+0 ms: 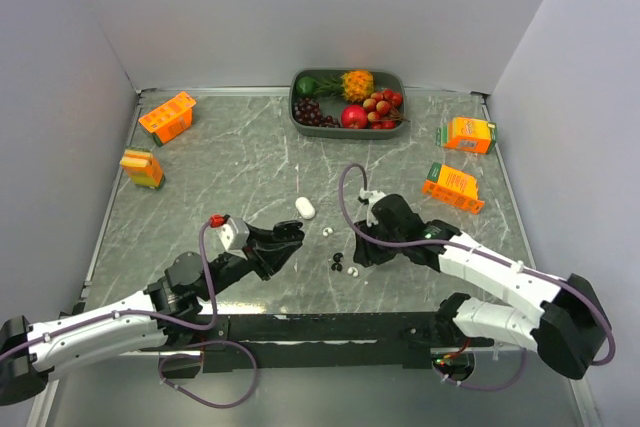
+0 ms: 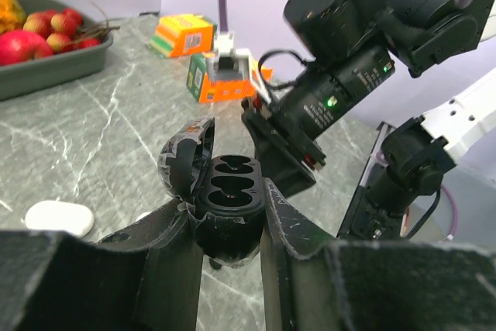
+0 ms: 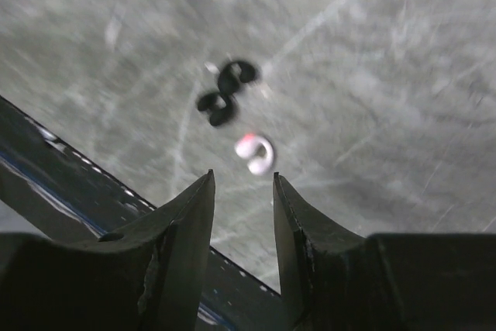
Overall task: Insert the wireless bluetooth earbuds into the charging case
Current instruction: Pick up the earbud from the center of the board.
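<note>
Left gripper [image 2: 229,222] has its jaws pinching the open black case [image 2: 229,187]; right gripper [image 3: 242,187] hangs with jaws spread over the buds [image 3: 217,106].

Only the left wrist view shows the case's tipped-back lid and two sockets, with a white case [image 2: 58,218] on the desk [image 2: 116,137] to its left. The top view puts the black case just left of the buds. The right wrist view shows two black buds touching, a white bud [image 3: 256,153] near them, and nothing between the jaws. The print on the carton [image 2: 225,77] is too small to read.
</note>
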You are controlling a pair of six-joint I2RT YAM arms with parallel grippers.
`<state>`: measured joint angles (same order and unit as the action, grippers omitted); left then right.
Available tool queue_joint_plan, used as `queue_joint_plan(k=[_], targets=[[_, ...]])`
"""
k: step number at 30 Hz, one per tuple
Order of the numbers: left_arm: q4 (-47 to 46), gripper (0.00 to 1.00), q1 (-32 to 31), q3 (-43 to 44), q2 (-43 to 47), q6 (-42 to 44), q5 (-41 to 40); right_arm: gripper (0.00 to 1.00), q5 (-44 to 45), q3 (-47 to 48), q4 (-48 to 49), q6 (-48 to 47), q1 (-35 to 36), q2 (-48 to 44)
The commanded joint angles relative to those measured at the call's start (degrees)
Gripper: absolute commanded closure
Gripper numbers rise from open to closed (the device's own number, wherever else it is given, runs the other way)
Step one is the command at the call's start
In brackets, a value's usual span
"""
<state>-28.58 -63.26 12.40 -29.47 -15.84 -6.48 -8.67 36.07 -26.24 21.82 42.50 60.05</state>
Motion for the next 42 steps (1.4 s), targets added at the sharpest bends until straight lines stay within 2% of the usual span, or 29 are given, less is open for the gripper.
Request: queue_joint_plan(k=[1, 22, 29, 42], targets=[[-0.34, 0.99, -0.37, -0.19, 0.03, -0.42, -1.34, 0.55, -1.97, -1.36, 0.84, 1.12, 0.13, 3.75], [0.10, 0.99, -0.63, -0.27, -0.41, 0.02, -1.69, 0.60, 1.19, 1.28, 3.91, 0.06, 0.30, 12.98], [0.19, 0.99, -0.63, -0.63, 0.12, -0.51, -2.04, 0.55, 0.85, 2.07, 4.44, -0.55, 0.39, 14.57], [-0.07, 0.99, -0.54, -0.98, -0.23, -0.86, -1.61, 0.54, 0.76, 1.10, 4.62, -0.55, 1.00, 15.09]])
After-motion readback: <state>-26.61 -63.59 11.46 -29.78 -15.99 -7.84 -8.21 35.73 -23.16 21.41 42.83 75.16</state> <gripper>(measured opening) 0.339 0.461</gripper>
